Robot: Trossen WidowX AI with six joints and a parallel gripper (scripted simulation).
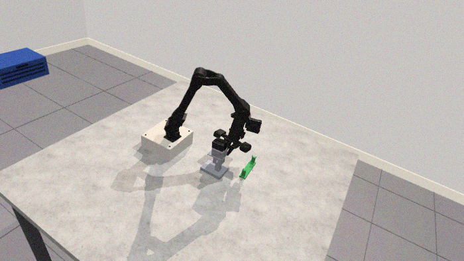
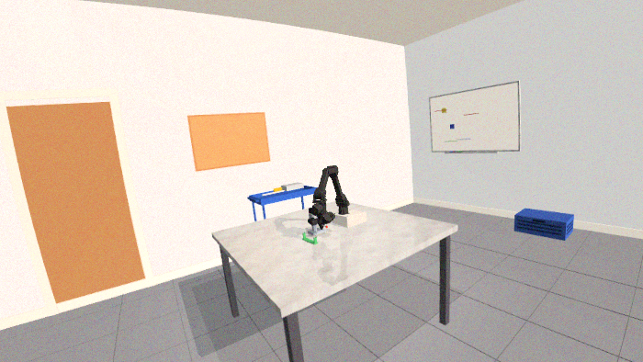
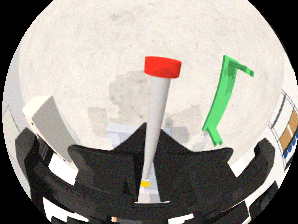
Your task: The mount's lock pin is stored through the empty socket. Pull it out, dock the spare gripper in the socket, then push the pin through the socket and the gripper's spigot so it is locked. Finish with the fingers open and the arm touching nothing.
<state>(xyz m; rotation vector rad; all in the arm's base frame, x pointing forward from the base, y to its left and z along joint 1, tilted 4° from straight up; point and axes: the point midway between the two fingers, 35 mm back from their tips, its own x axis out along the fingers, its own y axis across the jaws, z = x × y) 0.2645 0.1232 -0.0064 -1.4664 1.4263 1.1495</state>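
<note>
My gripper [image 1: 229, 153] [image 3: 149, 145] is shut on the lock pin, a pale shaft [image 3: 159, 107] with a red head [image 3: 162, 67] [image 2: 326, 226]. The pin slants in the wrist view, its red head out beyond the fingers. The spare gripper, a grey body with a black top [image 1: 219, 144], stands upright on the mount, whose grey-blue base plate [image 1: 209, 169] is flat on the table. My fingers are close beside the spare gripper. Near the pin's far end a small yellow mark [image 3: 145, 184] shows. Whether the pin's end is in the socket hole is hidden.
A green bracket [image 1: 248, 169] [image 2: 310, 240] [image 3: 218, 102] with an upright post at each end lies on the table [image 1: 282, 199] beside the mount. The arm's cream base block [image 1: 156, 147] [image 2: 353, 219] is on the mount's other side.
</note>
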